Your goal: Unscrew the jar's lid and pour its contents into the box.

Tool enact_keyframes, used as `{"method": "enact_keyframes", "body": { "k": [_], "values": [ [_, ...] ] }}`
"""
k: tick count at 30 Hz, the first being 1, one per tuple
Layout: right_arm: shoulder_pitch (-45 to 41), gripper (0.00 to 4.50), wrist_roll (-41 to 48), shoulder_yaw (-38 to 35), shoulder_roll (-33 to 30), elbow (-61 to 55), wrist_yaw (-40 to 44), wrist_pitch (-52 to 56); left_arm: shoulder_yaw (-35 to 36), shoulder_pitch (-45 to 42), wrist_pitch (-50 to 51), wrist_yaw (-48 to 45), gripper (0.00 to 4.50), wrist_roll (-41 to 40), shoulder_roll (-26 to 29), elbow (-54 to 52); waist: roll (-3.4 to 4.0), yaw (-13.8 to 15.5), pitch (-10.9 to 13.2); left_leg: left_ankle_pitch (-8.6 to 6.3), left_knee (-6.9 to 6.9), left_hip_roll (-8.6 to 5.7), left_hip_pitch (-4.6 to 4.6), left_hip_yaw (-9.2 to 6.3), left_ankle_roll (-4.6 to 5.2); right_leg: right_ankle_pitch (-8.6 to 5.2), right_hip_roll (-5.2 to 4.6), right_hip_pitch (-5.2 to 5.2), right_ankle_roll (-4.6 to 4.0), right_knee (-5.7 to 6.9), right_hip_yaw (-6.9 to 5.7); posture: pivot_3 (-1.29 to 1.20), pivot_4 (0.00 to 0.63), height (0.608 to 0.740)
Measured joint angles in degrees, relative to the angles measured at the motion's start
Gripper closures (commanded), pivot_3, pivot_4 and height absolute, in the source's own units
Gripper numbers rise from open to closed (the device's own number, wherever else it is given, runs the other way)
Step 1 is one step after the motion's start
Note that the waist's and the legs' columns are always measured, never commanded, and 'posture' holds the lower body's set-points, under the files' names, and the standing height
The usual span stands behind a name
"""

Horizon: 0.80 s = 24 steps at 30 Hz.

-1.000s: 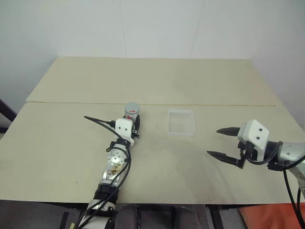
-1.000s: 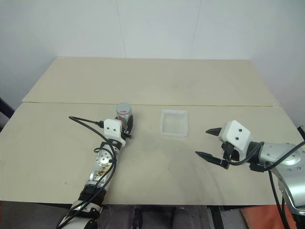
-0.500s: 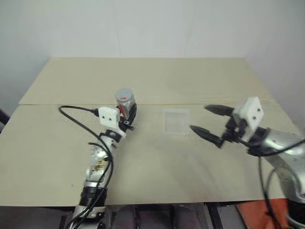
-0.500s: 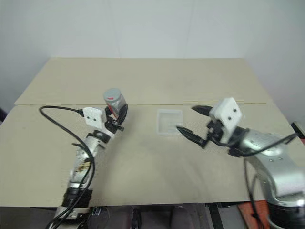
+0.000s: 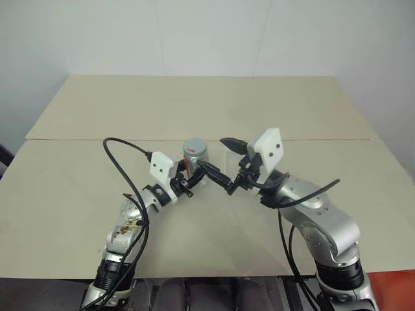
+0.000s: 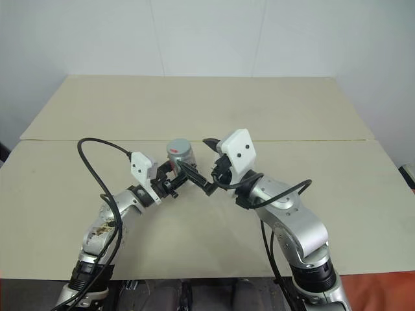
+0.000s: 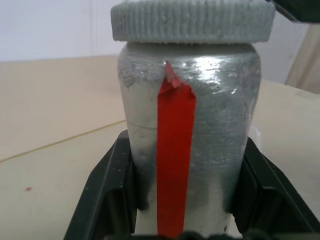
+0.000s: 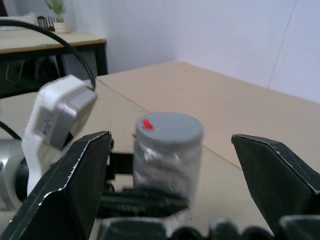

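Note:
My left gripper (image 5: pixel 191 173) is shut on the lower part of the jar (image 5: pixel 194 159) and holds it upright a little above the table. In the left wrist view its black fingers (image 7: pixel 107 200) clamp the frosted jar (image 7: pixel 210 125) on both sides of a red strip. The grey ribbed lid (image 7: pixel 192 22) sits on top of the jar. My right gripper (image 5: pixel 211 153) is open, one finger on each side of the lid (image 8: pixel 169 129) without touching it. I cannot make out the contents. The box is hidden behind my right gripper.
The beige table (image 5: pixel 194 103) runs wide to the back and both sides, with a seam across its middle. A black cable (image 5: pixel 123 162) loops up from my left arm beside the jar.
My right gripper has swung in from the table's right side, still open, up to the jar. My left gripper has raised the jar off the table and carried it to the right. The camera has shifted.

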Motion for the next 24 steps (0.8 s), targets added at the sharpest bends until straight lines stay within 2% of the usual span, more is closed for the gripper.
{"method": "enact_keyframes", "body": {
  "k": [11, 23, 24],
  "values": [
    [-2.6, 0.0, -4.6, 2.0, 3.7, 5.0, -1.4, -0.2, -2.8, 0.0, -10.3, -2.1, 2.49, 6.2, 0.2, 1.0, 0.0, -0.1, 0.0, -0.01, -0.01, 0.01, -0.02, 0.01, 0.02, 0.02, 0.01, -0.01, -0.03, 0.01, 0.0, 0.0, 0.15, 0.74],
    [-2.7, 0.0, -6.5, 2.0, 4.5, 5.2, -1.0, -0.4, -2.9, 0.8, -10.6, -1.6, 2.49, 6.7, -1.4, 1.8, 0.0, -0.2, 0.0, -0.01, 0.0, 0.02, -0.03, 0.0, 0.03, 0.02, 0.01, -0.02, -0.02, 0.01, -0.01, 0.0, 0.15, 0.74],
    [-2.6, 0.38, -6.5, 2.0, 4.5, 5.2, -0.9, -0.4, -3.0, 0.8, -10.6, -1.5, 2.49, 6.8, -1.4, 1.8, 0.0, -0.2, 0.0, -0.01, 0.0, 0.02, -0.03, -0.01, 0.03, 0.02, 0.01, -0.02, -0.02, 0.01, -0.01, 0.0, 0.15, 0.74]
  ]
}}
